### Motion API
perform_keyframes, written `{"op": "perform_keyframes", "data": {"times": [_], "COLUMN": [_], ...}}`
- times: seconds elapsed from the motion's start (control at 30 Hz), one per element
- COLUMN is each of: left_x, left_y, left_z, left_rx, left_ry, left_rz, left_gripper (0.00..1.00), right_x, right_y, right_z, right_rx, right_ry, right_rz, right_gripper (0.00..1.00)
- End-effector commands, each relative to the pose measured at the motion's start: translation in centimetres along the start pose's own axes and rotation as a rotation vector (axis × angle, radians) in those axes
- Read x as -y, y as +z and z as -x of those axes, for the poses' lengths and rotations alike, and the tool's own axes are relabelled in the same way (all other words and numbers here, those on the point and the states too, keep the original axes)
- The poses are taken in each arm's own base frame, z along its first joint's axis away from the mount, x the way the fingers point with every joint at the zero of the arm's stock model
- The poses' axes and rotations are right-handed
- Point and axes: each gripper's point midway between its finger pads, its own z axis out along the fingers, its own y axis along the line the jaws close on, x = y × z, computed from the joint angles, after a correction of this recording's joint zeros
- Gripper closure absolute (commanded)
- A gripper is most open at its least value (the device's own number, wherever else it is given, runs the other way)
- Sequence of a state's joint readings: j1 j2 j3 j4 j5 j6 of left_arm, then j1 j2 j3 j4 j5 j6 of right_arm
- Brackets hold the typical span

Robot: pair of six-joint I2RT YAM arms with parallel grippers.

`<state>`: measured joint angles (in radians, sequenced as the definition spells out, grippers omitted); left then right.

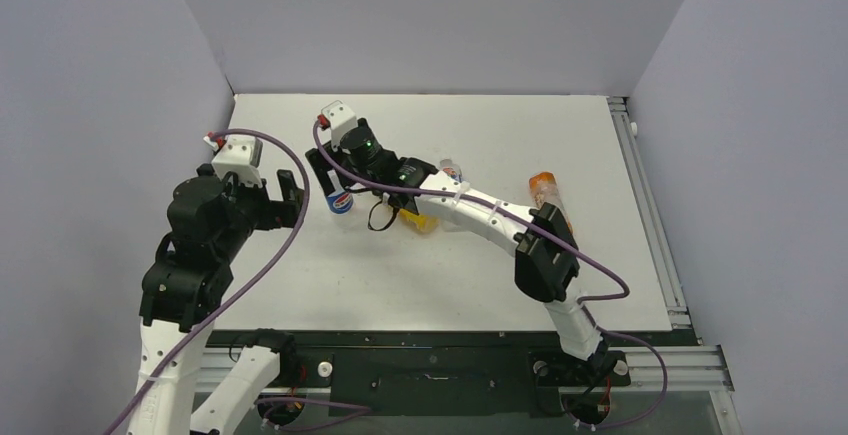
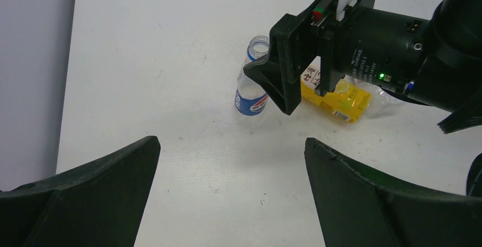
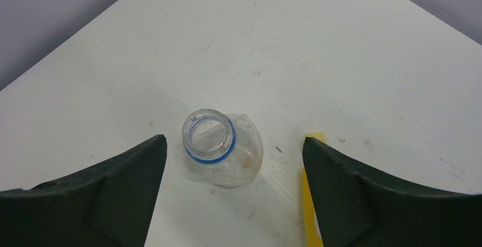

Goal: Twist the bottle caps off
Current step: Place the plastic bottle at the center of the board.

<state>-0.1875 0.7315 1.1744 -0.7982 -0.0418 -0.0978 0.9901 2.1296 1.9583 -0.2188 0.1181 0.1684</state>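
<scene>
Two claws stood wide and held nothing. The right gripper [image 3: 233, 145] hung over the Pepsi bottle [image 3: 221, 150], which stood upright on the table [image 1: 450, 285] left of centre. Its neck was open, with a blue ring around the rim, and a clear gap showed between it and each finger. The left gripper [image 2: 232, 141] hovered near the bottle's left, its jaws spread over bare tabletop. The yellow bottle [image 2: 335, 99] lay on its side just beside the Pepsi bottle, partly under the right wrist. Behind the right arm, what seemed to be the water bottle [image 1: 452, 169] was mostly hidden. The orange bottle [image 1: 547, 191] lay farther right, well apart.
</scene>
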Motion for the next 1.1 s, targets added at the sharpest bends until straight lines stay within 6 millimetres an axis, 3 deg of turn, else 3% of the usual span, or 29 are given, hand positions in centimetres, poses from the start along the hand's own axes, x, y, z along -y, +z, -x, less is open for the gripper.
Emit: {"op": "perform_keyframes", "data": {"times": [0.0,0.13,0.23,0.37,0.47,0.63,0.83,1.07], "left_x": [1.2,2.8,3.3,3.6,4.2,5.1,4.8,5.6], "left_y": [-1.9,-3.3,-3.9,-4.5,-5.0,-5.2,-4.9,-5.2], "left_z": [4.0,6.0,6.4,7.2,7.9,7.0,6.9,6.8], "left_rx": [0.080,0.089,0.066,0.079,0.082,0.031,0.041,0.040], "left_ry": [0.044,0.087,0.093,0.096,0.111,0.149,0.148,0.126], "left_rz": [-0.071,-0.159,-0.187,-0.204,-0.235,-0.305,-0.283,-0.329], "left_gripper": [0.03,0.03,0.03,0.03,0.03,0.03,0.03,0.03], "right_x": [0.6,1.9,5.1,9.5,11.0,12.1,11.5,10.0], "right_y": [-7.1,-10.0,-11.2,-9.5,-7.5,-3.8,-1.9,0.4], "right_z": [8.4,7.6,5.8,1.7,-1.7,-6.8,-9.0,-13.2], "right_rx": [0.155,0.127,0.095,-0.037,-0.169,-0.354,-0.386,-0.475], "right_ry": [0.049,0.088,0.114,0.139,0.091,0.051,0.052,0.094], "right_rz": [0.110,0.183,0.145,0.071,0.033,-0.006,-0.001,0.065], "right_gripper": [0.16,0.15,0.15,0.15,0.15,0.15,0.14,0.14]}}
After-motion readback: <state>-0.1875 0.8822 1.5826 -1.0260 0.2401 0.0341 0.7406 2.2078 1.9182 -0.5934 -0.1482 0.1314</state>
